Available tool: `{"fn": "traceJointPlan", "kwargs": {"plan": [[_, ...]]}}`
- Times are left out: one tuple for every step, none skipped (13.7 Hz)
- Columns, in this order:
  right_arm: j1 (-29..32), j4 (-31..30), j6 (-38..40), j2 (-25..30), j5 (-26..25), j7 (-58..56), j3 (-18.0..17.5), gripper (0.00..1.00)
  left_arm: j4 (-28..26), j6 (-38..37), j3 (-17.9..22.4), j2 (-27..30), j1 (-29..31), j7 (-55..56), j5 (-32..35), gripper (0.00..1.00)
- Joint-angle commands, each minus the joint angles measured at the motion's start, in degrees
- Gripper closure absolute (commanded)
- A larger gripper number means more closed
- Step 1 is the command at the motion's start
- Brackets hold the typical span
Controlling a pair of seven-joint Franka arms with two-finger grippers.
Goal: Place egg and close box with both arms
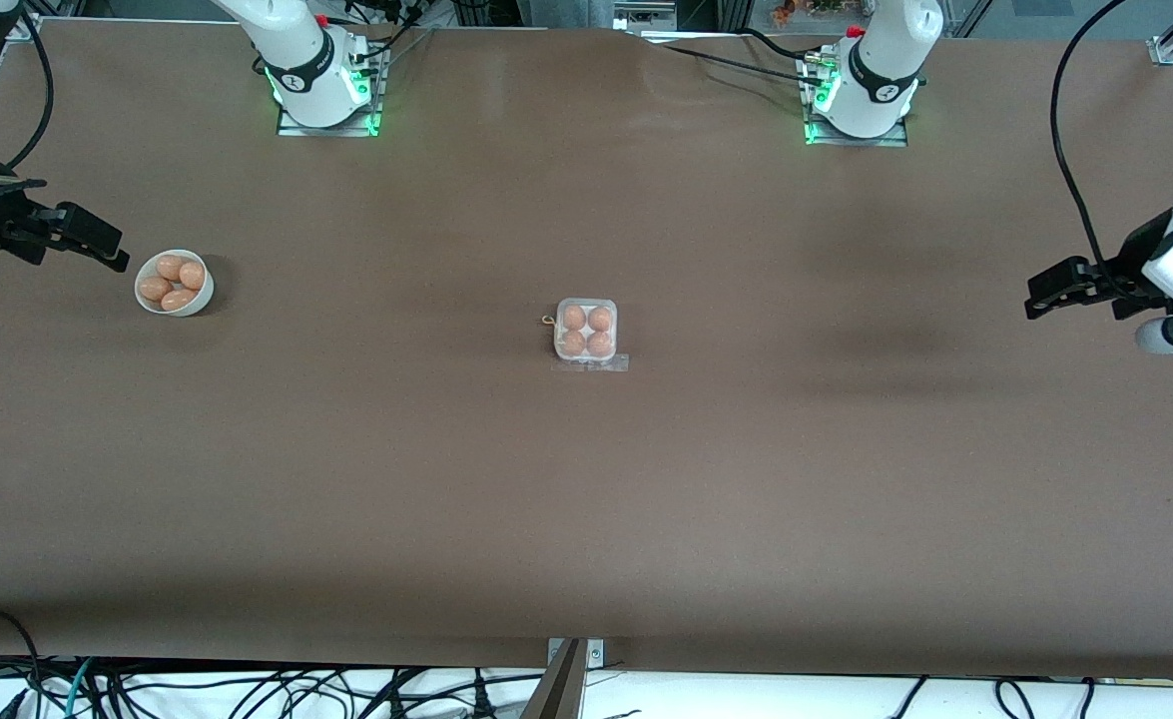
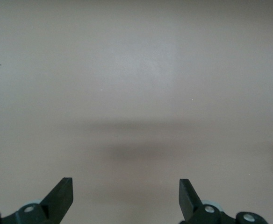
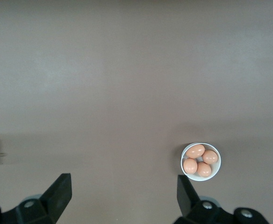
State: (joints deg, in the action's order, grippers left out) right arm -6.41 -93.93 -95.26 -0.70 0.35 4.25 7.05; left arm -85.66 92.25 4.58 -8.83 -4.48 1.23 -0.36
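Brown tabletop (image 1: pixel 586 499) is seen with the box (image 1: pixel 586 332) at its centre, four eggs inside, while the left gripper (image 1: pixel 1040 300) and right gripper (image 1: pixel 112 255), fingers wide, are hung empty near opposite edges; the lid should be pressed evenly.

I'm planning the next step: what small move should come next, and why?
Probably bring the left gripper, open over bare table at its arm's end, in toward the box. All four cells hold eggs, so nothing needs taking from the bowl, where the open right gripper waits. I cannot tell whether the lid is shut, so pressing it seems all that's left.
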Motion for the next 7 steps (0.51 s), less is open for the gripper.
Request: {"fn": "traceJointPlan", "kwargs": {"plan": [[0.1,0.3,0.7,0.3,0.8,0.7,-0.1,0.00,-3.2,1.4,-1.2,2.8,0.8,-0.6,-0.9,0.00],[0.1,0.3,0.7,0.3,0.8,0.7,-0.1,0.00,-3.2,1.3,-1.3,3.1,0.8,-0.8,-0.9,0.00],[0.1,0.3,0.7,0.3,0.8,0.7,-0.1,0.00,-3.1,1.3,-1.4,3.2,0.7,-0.8,-0.9,0.00],[0.1,0.3,0.7,0.3,0.8,0.7,-0.1,0.00,-3.1,1.3,-1.4,3.2,0.7,-1.0,-0.9,0.00],[0.1,0.3,0.7,0.3,0.8,0.7,-0.1,0.00,-3.2,1.2,-1.5,3.3,0.8,-1.1,-0.9,0.00],[0.1,0.3,0.7,0.3,0.8,0.7,-0.1,0.00,-3.2,1.1,-1.5,3.3,0.8,-1.1,-0.9,0.00],[0.1,0.3,0.7,0.3,0.8,0.6,-0.1,0.00,-3.2,1.1,-1.5,3.4,0.8,-1.2,-0.9,0.00]]}}
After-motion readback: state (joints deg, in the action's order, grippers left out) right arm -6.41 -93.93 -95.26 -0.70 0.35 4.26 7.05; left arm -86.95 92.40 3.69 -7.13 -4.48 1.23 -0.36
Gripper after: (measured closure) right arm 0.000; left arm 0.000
